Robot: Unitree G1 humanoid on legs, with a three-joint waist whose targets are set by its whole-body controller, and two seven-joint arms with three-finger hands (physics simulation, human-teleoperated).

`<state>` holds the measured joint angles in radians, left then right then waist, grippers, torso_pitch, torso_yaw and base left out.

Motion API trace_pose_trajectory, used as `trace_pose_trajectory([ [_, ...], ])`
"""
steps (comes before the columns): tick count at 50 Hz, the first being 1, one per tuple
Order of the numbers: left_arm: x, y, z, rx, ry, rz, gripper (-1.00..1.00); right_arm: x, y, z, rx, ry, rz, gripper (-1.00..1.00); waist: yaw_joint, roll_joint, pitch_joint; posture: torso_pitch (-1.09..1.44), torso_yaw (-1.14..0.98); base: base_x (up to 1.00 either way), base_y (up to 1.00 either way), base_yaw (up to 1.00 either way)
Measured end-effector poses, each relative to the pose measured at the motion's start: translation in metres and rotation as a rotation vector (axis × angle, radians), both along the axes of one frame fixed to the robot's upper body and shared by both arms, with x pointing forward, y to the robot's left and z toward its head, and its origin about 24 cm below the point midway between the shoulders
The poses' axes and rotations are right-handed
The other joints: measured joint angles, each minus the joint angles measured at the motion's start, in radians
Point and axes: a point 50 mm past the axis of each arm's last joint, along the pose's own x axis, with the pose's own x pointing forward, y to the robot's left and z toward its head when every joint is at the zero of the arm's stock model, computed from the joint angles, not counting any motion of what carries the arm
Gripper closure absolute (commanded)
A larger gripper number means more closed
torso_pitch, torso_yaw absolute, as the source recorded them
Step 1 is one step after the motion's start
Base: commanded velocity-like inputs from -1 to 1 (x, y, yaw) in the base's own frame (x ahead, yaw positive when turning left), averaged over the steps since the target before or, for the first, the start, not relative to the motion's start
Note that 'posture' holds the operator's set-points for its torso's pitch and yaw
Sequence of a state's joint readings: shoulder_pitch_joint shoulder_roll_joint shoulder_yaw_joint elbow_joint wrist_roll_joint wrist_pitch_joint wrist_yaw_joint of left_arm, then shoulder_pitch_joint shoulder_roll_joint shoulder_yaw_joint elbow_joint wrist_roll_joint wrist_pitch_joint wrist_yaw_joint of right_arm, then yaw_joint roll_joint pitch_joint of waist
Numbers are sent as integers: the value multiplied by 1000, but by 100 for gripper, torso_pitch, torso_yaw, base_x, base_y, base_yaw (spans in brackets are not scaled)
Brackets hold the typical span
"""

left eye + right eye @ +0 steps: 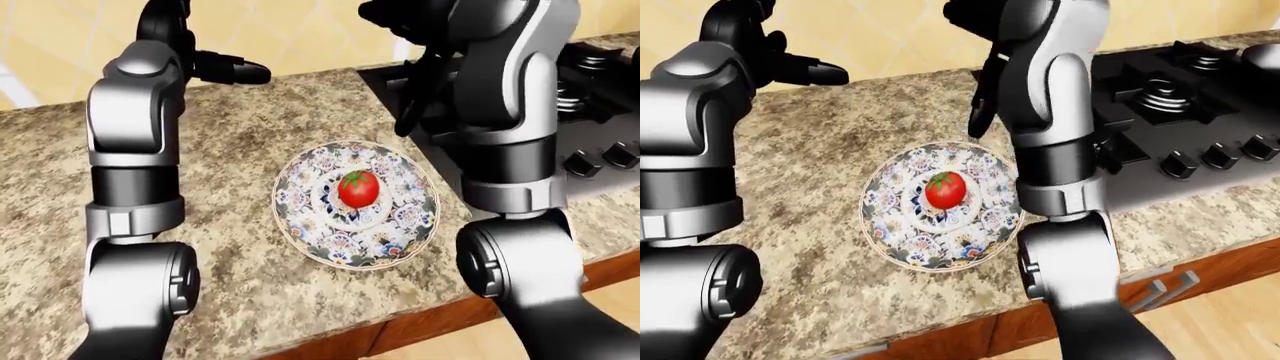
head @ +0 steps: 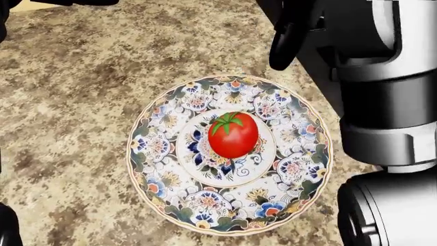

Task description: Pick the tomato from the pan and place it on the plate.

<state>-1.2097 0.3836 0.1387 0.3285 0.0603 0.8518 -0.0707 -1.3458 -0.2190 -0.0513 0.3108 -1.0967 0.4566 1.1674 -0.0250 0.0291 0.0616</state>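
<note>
The red tomato (image 2: 233, 134) with its green stem lies in the middle of the floral patterned plate (image 2: 151, 169) on the granite counter. My right hand (image 1: 980, 109) hangs above and to the right of the plate, lifted well off the tomato, its black fingers (image 2: 283, 43) open and holding nothing. My left hand (image 1: 236, 72) is raised at the upper left, far from the plate, with fingers stretched out and nothing in them. No pan shows clearly.
A black stove (image 1: 1170, 97) with burners and a row of knobs (image 1: 1220, 154) lies right of the plate. The speckled counter (image 2: 68, 102) ends at a wooden edge (image 1: 970, 330) at the bottom. My right forearm (image 1: 1055, 142) stands between plate and stove.
</note>
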Motion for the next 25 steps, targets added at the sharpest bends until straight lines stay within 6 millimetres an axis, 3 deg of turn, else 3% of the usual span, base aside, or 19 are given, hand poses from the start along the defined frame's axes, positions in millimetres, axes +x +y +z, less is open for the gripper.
trace_pose_trajectory([
  [13,0,-4,2,6,-5,-10,-100,7,-38,32,277,-42,-87,-100,6,-10,1,0,0,0,0,0],
  [25,1,-8,-1,11,1,-13,-100,4,-82,41,459,-110,-214,-100,16,-20,5,0,0,0,0,0],
])
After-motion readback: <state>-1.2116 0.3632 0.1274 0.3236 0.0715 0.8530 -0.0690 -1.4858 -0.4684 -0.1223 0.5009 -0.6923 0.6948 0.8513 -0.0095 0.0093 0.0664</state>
